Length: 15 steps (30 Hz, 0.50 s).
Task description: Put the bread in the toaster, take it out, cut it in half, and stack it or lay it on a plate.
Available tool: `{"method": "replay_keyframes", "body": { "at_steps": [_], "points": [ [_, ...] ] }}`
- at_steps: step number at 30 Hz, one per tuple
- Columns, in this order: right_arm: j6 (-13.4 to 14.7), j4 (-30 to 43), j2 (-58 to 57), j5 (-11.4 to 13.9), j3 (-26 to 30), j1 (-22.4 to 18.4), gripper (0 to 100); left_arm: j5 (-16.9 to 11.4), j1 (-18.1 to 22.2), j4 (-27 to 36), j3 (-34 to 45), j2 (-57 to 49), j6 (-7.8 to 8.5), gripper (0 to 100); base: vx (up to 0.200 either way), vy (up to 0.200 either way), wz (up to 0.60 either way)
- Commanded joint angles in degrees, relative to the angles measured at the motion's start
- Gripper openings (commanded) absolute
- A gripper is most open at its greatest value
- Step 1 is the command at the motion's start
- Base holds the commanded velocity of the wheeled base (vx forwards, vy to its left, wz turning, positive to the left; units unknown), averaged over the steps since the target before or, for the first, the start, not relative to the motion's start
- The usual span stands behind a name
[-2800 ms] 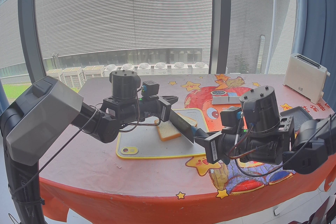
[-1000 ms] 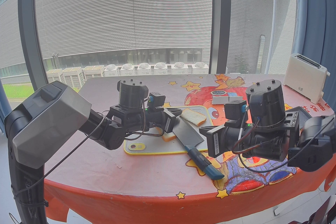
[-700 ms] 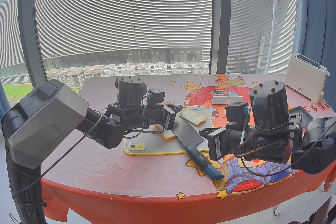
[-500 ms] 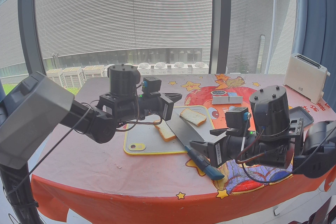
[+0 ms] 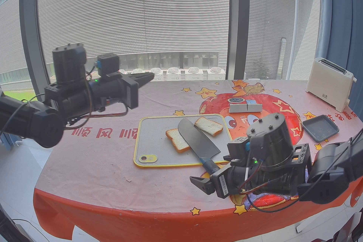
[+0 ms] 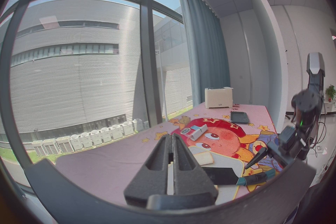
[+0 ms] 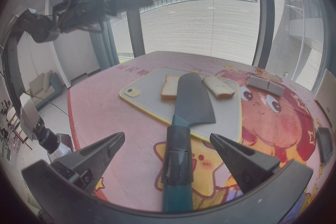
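Note:
Two halves of toast lie on the grey, yellow-edged cutting board [image 5: 155,138]: one half [image 5: 177,140] beside the knife blade, the other [image 5: 208,125] near the board's far edge. The knife [image 5: 198,141] rests flat across the board with its handle [image 7: 176,161] over the near edge. My right gripper [image 5: 202,182] hangs open low at the table's front, its fingers [image 7: 105,151] on either side of the handle without touching it. My left gripper [image 5: 145,78] is shut and empty, raised high to the left of the board. In the left wrist view my left gripper [image 6: 171,140] points across the table.
A white toaster [image 5: 330,82] stands at the back right corner. A dark square plate [image 5: 320,127] sits in front of it, right of the board. A small grey and blue block [image 5: 245,106] lies behind the board. Bare tablecloth lies left of the board.
The knife was laid down on the board and released. My right gripper drew back toward the table's front and sank. My left gripper lifted off the bread and swung up and left.

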Motion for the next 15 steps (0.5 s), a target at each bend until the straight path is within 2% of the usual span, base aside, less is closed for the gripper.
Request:
{"method": "replay_keyframes", "body": {
  "at_steps": [1, 2, 3, 6, 13, 15],
  "points": [
    [0.12, -0.29, 4.93, 0.01, -0.08, 0.67, 100, -0.25, 4.01, -0.1, 2.64, -7.43, 0.12, 0, 0.0, 0.0, 0.0],
    [0.12, -0.29, 5.55, -0.08, 0.01, 0.67, 100, -0.25, 4.53, -0.1, 2.64, -7.87, 0.04, 0, 0.0, 0.0, 0.0],
    [0.12, -0.29, 6.16, -0.08, 0.01, 0.76, 0, -0.25, 5.32, -0.1, 2.64, -8.31, 0.12, 0, 0.0, 0.0, 0.0],
    [0.12, -0.47, 6.52, 0.01, -0.08, 1.02, 0, -0.34, 6.99, -0.1, 2.55, -9.54, 0.12, 0, 0.0, 0.0, 0.0],
    [1.26, -0.64, 3.53, 0.01, -0.61, 1.2, 0, -0.25, 7.17, -0.01, 3.08, -12.18, 0.04, 0, 0.0, 0.0, 0.0],
    [1.62, -0.73, 1.86, 0.01, -0.69, 1.11, 0, -0.25, 7.17, -0.1, 5.45, -13.94, 0.04, 0, 0.0, 0.0, 0.0]
  ]
}}
